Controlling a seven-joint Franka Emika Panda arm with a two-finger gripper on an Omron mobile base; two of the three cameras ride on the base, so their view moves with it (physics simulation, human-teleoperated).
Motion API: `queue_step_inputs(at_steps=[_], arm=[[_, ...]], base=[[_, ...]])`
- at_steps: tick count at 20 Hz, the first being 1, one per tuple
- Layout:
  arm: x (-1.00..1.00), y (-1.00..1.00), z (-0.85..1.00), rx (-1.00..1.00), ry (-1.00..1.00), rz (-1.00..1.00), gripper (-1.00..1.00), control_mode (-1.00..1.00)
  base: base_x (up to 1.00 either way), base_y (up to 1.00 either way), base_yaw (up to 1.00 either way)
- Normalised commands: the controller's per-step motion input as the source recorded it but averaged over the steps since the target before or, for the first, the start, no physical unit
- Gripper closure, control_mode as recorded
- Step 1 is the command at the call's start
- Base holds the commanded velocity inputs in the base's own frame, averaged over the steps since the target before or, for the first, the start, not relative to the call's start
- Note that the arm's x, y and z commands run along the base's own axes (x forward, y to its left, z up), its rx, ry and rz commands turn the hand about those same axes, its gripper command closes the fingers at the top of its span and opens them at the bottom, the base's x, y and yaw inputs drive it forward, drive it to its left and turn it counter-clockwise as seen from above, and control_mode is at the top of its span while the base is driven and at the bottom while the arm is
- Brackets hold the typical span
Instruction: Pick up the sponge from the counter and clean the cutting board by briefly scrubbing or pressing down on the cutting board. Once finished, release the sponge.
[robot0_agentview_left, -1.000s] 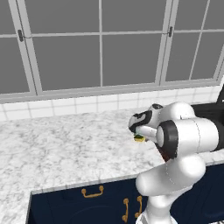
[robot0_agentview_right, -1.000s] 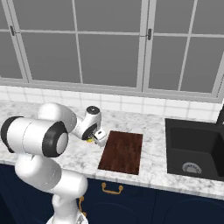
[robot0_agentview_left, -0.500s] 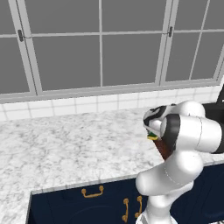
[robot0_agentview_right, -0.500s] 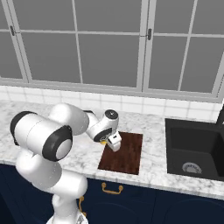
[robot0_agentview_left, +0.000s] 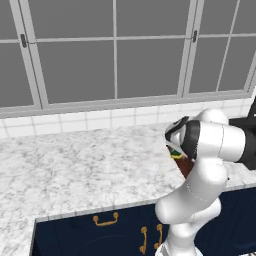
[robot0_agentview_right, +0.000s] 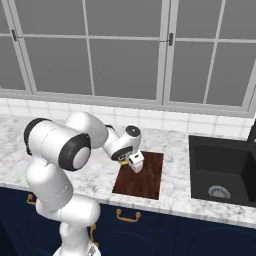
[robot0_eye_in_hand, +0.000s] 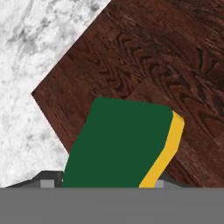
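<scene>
The sponge (robot0_eye_in_hand: 122, 144), green on top with a yellow edge, sits between my gripper's (robot0_eye_in_hand: 105, 181) fingertips in the hand view. Under it lies the dark reddish-brown cutting board (robot0_eye_in_hand: 153, 65), whose corner points toward the marbled counter (robot0_eye_in_hand: 35, 43). From the right base view, my gripper (robot0_agentview_right: 131, 162) hangs over the far left part of the cutting board (robot0_agentview_right: 145, 177), with a sliver of the sponge (robot0_agentview_right: 122, 161) showing. In the left base view the sponge (robot0_agentview_left: 176, 155) peeks out beside the arm, above a strip of cutting board (robot0_agentview_left: 186, 167). Whether the sponge touches the board is unclear.
A black recessed sink (robot0_agentview_right: 225, 170) lies to the right of the board. The counter (robot0_agentview_left: 75, 165) stretches wide to the left, with tiled wall and windows behind. Dark navy cabinets with brass handles (robot0_agentview_right: 127, 216) run below the counter's front edge.
The arm has swung to the right with the sponge in its grip, from beside the board's left edge to over the board.
</scene>
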Motion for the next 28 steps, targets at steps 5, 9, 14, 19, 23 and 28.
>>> queue_step_inputs(at_steps=[5,9,14,19,23,28], arm=[[0.10,-0.38,0.00,0.02,0.00,0.00,1.00,-1.00],[0.00,-0.67,-0.03,0.00,-0.01,0.00,1.00,-1.00],[0.00,-0.79,-0.07,0.01,0.00,0.00,1.00,-1.00],[-0.23,-0.66,-0.29,0.00,0.00,0.00,1.00,-1.00],[-0.94,-0.09,-0.42,0.00,0.00,0.00,1.00,-1.00],[-0.61,0.02,-0.10,0.00,0.00,0.00,1.00,-1.00]], base=[[0.00,0.00,0.00],[0.00,0.00,0.00],[0.00,0.00,0.00],[0.00,0.00,0.00],[0.00,0.00,0.00],[0.00,0.00,0.00]])
